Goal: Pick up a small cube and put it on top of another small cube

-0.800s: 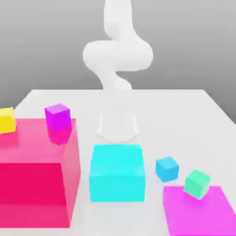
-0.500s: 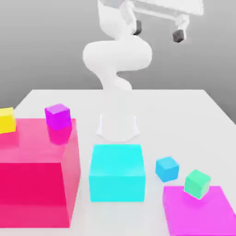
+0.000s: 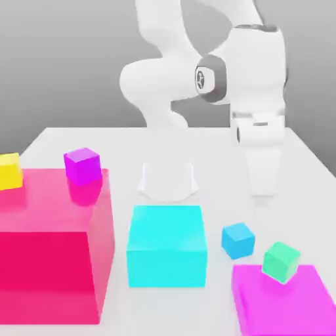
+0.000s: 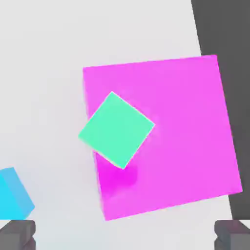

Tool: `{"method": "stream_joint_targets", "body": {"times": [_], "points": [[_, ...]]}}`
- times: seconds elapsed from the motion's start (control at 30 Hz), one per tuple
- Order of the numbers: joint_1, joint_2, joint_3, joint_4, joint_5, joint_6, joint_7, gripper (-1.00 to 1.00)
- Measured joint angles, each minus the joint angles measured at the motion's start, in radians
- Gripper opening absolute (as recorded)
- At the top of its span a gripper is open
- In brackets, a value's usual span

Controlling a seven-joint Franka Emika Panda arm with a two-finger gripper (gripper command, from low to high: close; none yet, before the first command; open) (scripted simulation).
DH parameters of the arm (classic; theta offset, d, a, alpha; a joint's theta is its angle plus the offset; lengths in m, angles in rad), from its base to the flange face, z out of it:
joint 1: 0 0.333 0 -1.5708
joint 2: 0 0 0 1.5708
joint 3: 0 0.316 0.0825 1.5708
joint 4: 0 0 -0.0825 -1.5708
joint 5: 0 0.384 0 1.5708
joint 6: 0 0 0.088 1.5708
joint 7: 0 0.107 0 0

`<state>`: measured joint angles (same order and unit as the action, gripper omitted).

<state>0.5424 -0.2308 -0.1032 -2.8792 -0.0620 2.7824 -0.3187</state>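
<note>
Small blue cube (image 3: 237, 240) on table (untouched), yellow cube (image 3: 10, 171) — atop pink block

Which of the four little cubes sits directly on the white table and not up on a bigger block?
The small blue cube. The yellow cube and purple cube sit on the red block; the green cube rests on the magenta slab.

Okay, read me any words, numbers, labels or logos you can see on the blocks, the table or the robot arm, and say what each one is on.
None: nothing readable here.
Small blue cube, yellow cube, purple cube, green cube: plain faces.
Big cyan block, red block, magenta slab: plain.
White table: bare of print.
Robot arm: a round emblem on one joint, too blurred to read.
</note>
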Motion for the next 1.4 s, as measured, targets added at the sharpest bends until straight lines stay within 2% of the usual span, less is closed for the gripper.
{"method": "stream_joint_targets", "body": {"times": [0.17,0.3,0.43,0.47,0.7,1.0,1.4], "points": [[0.088,0.112,-0.009,-0.100,0.013,0.096,-0.213,0.00],[0.107,0.248,0.007,-0.094,0.076,0.209,-0.284,0.00],[0.035,0.392,0.086,-0.071,0.115,0.330,-0.314,0.00],[0.024,0.425,0.098,-0.066,0.116,0.357,-0.315,-1.00],[0.017,0.431,0.104,-0.065,0.115,0.360,-0.315,-1.00],[0.013,0.137,0.074,-0.104,0.052,0.106,-0.260,-1.00],[-0.411,-0.044,-0.138,0.230,-0.038,-0.383,0.173,-1.00]]}}
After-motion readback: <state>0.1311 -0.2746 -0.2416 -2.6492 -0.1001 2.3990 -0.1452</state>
